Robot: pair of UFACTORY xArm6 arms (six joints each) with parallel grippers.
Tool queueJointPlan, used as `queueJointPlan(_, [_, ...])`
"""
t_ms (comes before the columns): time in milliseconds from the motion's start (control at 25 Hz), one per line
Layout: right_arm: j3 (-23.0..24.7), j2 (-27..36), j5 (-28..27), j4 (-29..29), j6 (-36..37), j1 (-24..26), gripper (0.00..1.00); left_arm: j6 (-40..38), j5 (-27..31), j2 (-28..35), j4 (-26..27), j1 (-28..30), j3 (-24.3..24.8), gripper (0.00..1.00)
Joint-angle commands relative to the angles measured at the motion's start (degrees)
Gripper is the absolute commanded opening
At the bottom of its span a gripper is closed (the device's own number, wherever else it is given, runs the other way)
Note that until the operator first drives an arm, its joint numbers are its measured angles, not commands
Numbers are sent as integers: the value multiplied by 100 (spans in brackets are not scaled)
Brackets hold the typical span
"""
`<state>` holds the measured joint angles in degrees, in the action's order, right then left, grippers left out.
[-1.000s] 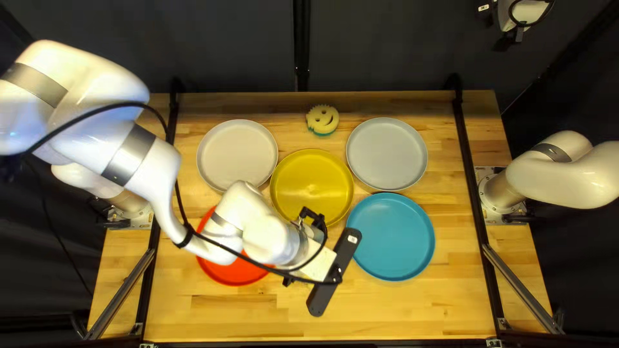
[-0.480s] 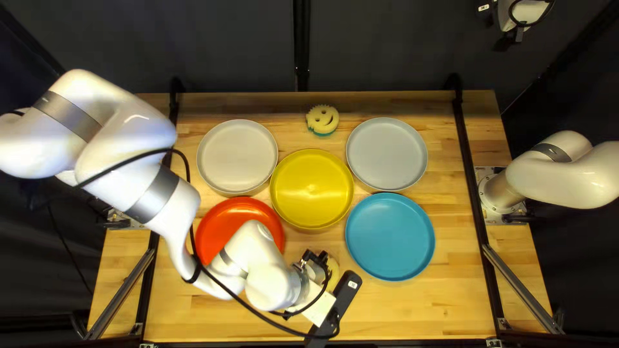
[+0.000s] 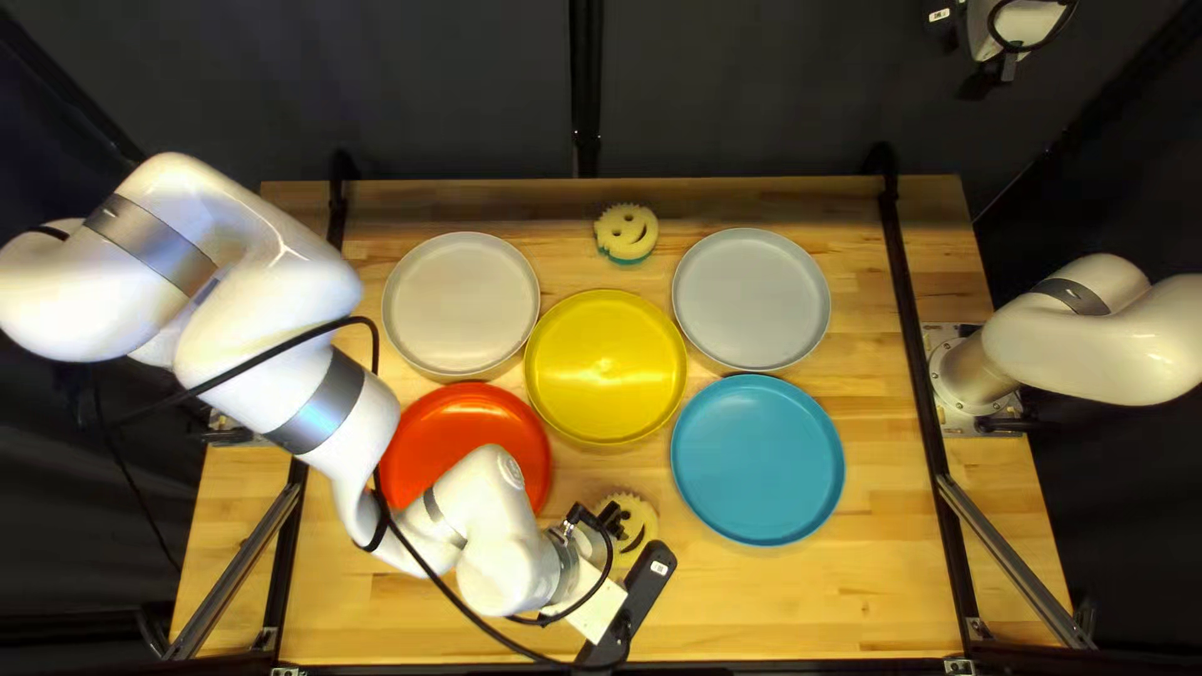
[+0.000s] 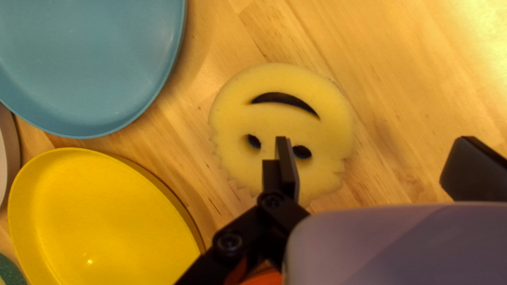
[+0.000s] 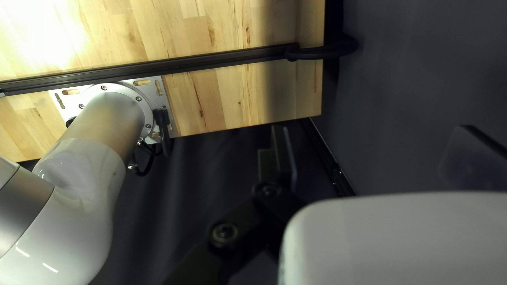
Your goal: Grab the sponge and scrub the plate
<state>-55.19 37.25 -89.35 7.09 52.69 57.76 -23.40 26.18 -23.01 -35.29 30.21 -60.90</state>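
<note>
Nearward of yellow plate [image 3: 605,367], smiley sponge [image 4: 282,121] flat on table [image 3: 801,595], ungripped: pickup not done, scrub not started, which plate unclear. Left to do: grip, lift, scrub. Left arm [image 3: 313,388] comes in from left of yellow plate, over red plate [image 3: 432,432]; left gripper [image 4: 379,162] spread wide, one finger above sponge, other clear of it, nothing pinched. Right arm [image 3: 1089,338] well right of yellow plate; right gripper [image 5: 377,155] spread, holding nothing. Second sponge [image 3: 626,232] beyond yellow plate.
</note>
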Motion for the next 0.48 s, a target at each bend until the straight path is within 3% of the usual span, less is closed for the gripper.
queueJointPlan(40, [0, 0, 0, 0, 0, 0, 100, -222, -84, -61, -203, -17, 16, 100])
queueJointPlan(240, [0, 0, 0, 0, 0, 0, 100, -290, -16, -61, -192, 14, -1, 100])
queueJointPlan(280, [0, 0, 0, 0, 0, 0, 100, -289, 6, -63, -177, 19, -11, 52])
queueJointPlan(320, [0, 0, 0, 0, 0, 0, 100, -289, 6, -63, -177, 19, -11, 52])
queueJointPlan(360, [0, 0, 0, 0, 0, 0, 100, -289, 6, -63, -177, 19, -11, 0])
queueJointPlan(480, [0, 0, 0, 0, 0, 0, 100, -289, 6, -63, -177, 19, -11, 0])
